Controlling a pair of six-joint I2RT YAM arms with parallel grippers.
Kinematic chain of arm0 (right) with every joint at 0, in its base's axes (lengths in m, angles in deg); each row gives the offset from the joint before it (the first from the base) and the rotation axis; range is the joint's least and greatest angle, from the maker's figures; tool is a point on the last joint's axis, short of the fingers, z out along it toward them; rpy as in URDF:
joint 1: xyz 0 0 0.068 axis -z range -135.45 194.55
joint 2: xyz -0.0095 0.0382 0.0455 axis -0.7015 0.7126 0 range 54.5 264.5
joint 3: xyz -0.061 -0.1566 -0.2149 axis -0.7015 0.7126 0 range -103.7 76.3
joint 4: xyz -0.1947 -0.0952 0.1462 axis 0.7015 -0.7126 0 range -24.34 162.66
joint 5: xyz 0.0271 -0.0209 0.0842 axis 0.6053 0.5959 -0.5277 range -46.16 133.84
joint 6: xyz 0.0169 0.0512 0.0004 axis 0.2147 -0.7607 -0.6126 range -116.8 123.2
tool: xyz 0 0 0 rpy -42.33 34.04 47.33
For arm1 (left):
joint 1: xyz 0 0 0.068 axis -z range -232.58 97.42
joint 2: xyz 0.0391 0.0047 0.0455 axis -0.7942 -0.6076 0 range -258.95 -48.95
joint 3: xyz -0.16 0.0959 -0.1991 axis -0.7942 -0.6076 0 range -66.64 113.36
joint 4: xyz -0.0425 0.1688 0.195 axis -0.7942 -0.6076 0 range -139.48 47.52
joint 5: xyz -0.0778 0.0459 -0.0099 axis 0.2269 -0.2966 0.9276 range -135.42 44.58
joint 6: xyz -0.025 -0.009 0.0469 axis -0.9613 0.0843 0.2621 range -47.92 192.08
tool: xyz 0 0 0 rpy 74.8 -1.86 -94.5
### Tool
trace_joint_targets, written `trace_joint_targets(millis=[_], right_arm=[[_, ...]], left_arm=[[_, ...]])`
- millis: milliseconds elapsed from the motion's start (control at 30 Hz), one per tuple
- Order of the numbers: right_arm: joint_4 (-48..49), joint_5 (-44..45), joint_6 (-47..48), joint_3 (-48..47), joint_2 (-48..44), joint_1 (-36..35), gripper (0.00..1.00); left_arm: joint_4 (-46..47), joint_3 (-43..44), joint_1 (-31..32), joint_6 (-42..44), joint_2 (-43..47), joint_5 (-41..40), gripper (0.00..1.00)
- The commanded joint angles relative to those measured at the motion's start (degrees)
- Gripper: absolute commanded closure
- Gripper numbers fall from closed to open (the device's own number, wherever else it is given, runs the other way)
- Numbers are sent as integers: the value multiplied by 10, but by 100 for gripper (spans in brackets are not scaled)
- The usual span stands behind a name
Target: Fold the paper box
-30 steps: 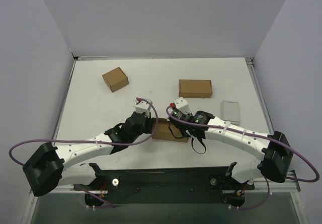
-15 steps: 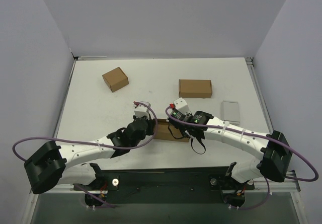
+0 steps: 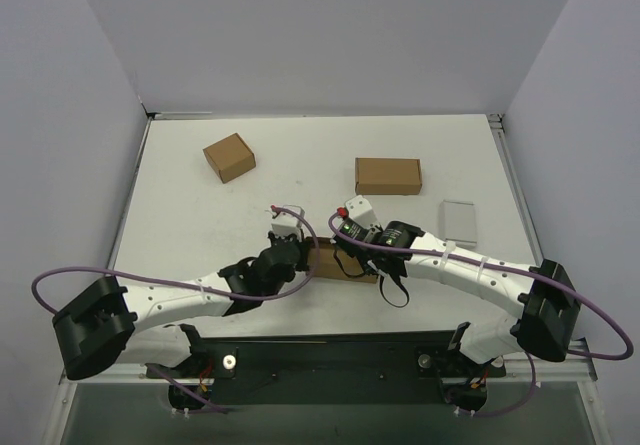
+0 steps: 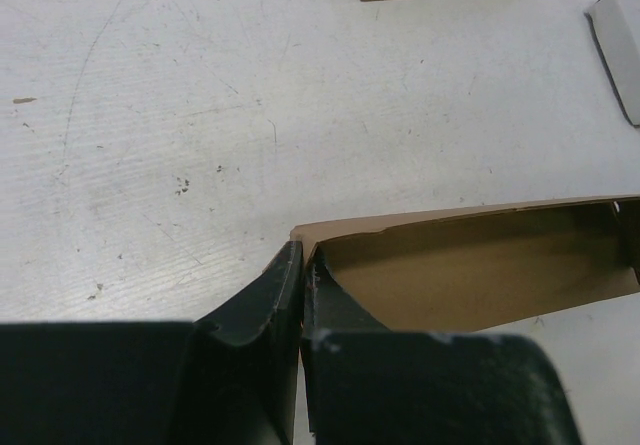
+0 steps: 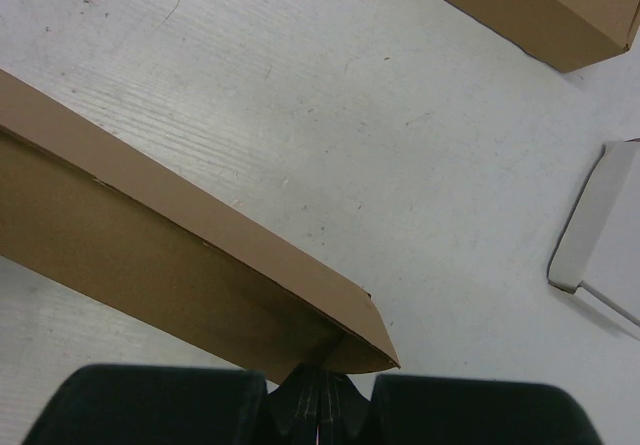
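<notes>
So the paper box [image 3: 328, 263] sits near the table's [image 3: 190, 225] front edge, right between both arms. There's loads of bare tabletop beyond it. The closed brown box [image 3: 388, 175] and grey case [image 3: 459, 220] are well apart at far right, and the small carton [image 3: 229, 157] is far left. The left gripper [image 4: 301, 270] is narrow, pinching the box's left end wall. The right gripper [image 5: 320, 390] is clamped tight on its right corner.

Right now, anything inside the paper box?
Left wrist view shows only bare brown inner walls of the paper box, with nothing lying in the visible part. The left tool covers its near corner.
</notes>
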Motion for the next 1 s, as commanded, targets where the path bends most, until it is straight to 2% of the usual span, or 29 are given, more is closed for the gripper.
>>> trace_joint_targets(millis=[0,433,967], right_arm=[[43,-21,-19,-9,2,-13,100],[27,-39,-21,-30,-21,-4,100],[-2,-29,-47,39,-40,7,100]], left_arm=[[-122,-1,40,37,-32,56,100],[-140,23,97,46,-95,8,100],[-181,35,98,35,-86,-2,100]])
